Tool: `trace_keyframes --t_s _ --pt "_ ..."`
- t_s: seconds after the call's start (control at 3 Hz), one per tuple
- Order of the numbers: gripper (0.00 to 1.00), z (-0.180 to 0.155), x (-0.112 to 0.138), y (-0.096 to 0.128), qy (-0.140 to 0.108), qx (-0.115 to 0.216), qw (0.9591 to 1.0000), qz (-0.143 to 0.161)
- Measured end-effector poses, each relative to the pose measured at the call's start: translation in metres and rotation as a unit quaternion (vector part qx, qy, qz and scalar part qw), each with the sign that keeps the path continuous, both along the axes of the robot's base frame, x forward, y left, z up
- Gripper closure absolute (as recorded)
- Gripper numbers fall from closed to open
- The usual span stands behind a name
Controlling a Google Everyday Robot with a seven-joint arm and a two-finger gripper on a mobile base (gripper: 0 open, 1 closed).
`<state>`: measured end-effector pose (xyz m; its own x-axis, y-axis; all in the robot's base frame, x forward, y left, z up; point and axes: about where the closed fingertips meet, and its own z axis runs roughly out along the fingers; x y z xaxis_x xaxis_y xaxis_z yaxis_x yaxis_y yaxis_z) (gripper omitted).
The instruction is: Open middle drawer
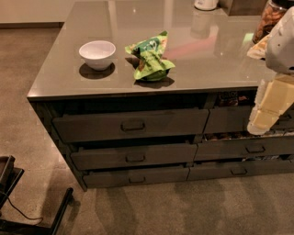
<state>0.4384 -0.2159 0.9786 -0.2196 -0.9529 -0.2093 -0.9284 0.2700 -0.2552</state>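
- Nearest, down at 7 o'clock: a black metal frame [32,209] with a cable on the floor [183,206].
- Up from there is the front of the cabinet. In the left stack, the slimmest drawer [156,176] is lowest, at about 6 o'clock.
- The middle drawer [161,156] sits right above it, just below and left of centre. Its flat front faces the camera and its long axis runs left to right, climbing a bit toward the right. The small loop handle [135,158] is at the centre of the front. There's a dark gap along its top edge, but I can't tell if it's pulled out at all.
- The taller-fronted drawer [174,123] tops the stack, under the counter edge.
- The gripper [262,120] is over at 3 o'clock, a pale cream piece hanging down in front of the right-hand drawer stack [229,149], well apart from the middle drawer's handle. The white arm [285,41] comes in from the right edge and angles down and left. Spread or pressed together? Can't tell from this view.
- On the grey countertop [206,59] there's a white bowl [97,53] at 11 o'clock and a crumpled green snack bag [150,57] just beside it, to its right.
- Farthest back, at 1 o'clock: a white container [205,4] and a jar [271,18].
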Motion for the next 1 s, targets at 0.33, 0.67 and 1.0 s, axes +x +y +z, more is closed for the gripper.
trace_keyframes --t_s 0.33,0.67,1.0 --pt "0.00 -0.002 0.001 0.002 -0.003 0.000 1.0000 0.004" --pt "0.00 -0.034 0.000 0.018 -0.007 0.011 0.9996 0.027" --pt "0.00 -0.109 0.006 0.045 0.006 0.033 0.9986 0.041"
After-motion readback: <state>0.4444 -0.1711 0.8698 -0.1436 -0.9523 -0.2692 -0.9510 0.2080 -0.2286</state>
